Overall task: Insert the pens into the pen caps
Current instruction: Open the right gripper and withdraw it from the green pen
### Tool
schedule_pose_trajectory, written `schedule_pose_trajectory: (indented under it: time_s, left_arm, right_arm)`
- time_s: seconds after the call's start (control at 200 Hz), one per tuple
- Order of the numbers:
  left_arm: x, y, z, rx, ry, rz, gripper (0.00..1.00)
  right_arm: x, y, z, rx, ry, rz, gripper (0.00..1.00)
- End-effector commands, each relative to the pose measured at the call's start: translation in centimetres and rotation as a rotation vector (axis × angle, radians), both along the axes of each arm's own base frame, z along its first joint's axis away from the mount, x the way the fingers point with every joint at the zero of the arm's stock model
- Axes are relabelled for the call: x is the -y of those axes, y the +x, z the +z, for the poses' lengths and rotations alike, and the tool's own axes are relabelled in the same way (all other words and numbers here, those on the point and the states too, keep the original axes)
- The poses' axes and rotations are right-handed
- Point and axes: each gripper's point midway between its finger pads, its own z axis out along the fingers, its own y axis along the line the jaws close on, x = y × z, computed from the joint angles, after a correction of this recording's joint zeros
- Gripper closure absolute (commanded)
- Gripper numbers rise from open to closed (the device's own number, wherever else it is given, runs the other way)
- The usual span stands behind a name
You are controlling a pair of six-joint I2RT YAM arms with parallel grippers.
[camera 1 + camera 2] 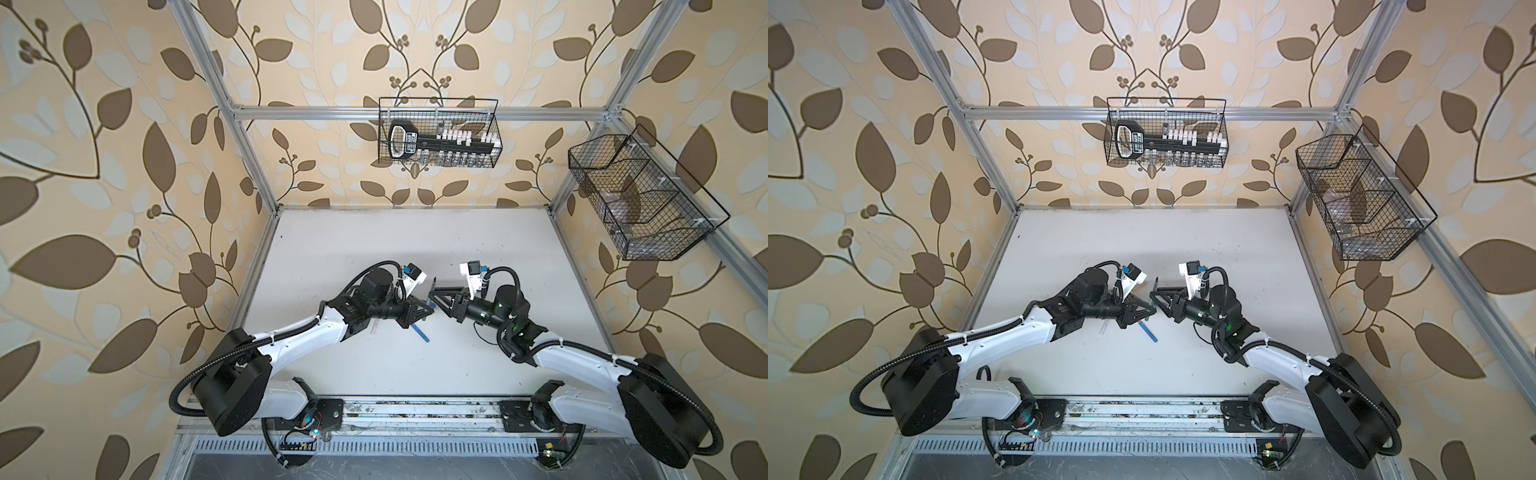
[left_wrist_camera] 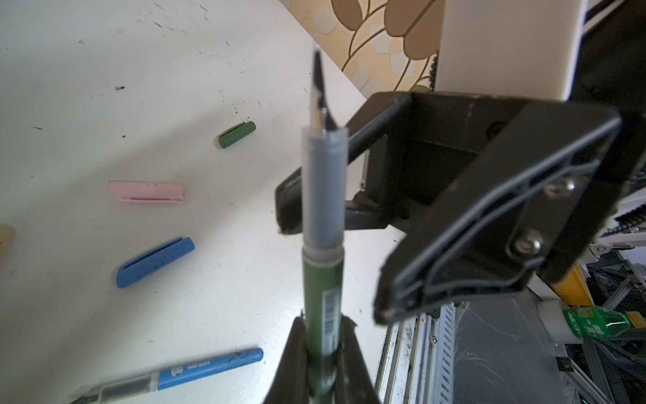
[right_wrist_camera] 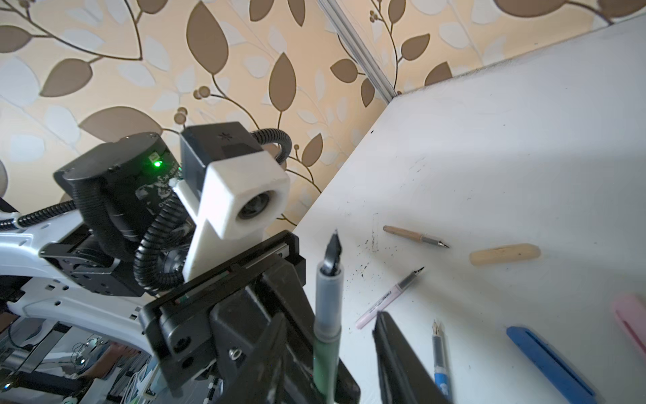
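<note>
Both top views: left gripper (image 1: 430, 309) and right gripper (image 1: 433, 296) nearly tip to tip above the table (image 1: 374, 249). Left wrist: own jaws clamped on the dark green pen (image 2: 321, 280), nib up; green cap (image 2: 237, 134) flat on the table beyond. Right wrist: own jaws parted either side of that pen, seemingly not touching it.

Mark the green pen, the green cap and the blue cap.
green pen (image 2: 320, 280): left wrist view, on its green barrel, above the barcode.
green cap (image 2: 237, 134): left wrist view, middle of its side.
blue cap (image 2: 155, 263): left wrist view, middle of its body.
</note>
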Motion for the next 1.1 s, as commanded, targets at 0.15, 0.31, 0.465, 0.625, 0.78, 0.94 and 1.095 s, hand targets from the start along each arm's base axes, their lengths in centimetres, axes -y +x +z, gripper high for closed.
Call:
schedule_pose_trajectory:
  time_s: [0.15, 0.31, 0.465, 0.625, 0.78, 0.94, 1.095]
  left_arm:
    - [1.0, 0.4, 2.0, 0.062, -0.021, -0.028, 1.00]
    - [1.0, 0.6, 2.3, 0.048, -0.040, -0.005, 0.66]
    - [1.5, 0.3, 2.8, 0.028, -0.087, -0.024, 0.53]
    - [1.7, 0.1, 3.0, 0.017, -0.099, -0.042, 0.67]
    - [1.5, 0.1, 3.3, 0.035, -0.099, -0.037, 0.90]
    - [0.7, 0.5, 2.6, 0.063, -0.036, -0.001, 1.00]
    - [-1.7, 2.0, 0.5, 0.125, 0.153, 0.100, 1.00]
  right_arm:
    - [-1.5, -0.1, 2.7, 0.041, 0.087, 0.078, 0.91]
    - [-1.3, -0.3, 2.6, 0.039, 0.094, 0.071, 1.00]
    - [-0.9, -0.5, 2.8, 0.050, 0.119, 0.059, 1.00]
    - [-0.7, -0.6, 2.5, 0.050, 0.116, 0.048, 1.00]
    - [-0.5, -0.6, 2.2, 0.052, 0.112, 0.032, 1.00]
    - [0.1, -1.0, 1.9, 0.045, 0.092, 0.023, 0.85]
    - [4.1, 0.5, -0.9, -0.049, -0.227, -0.144, 0.61]
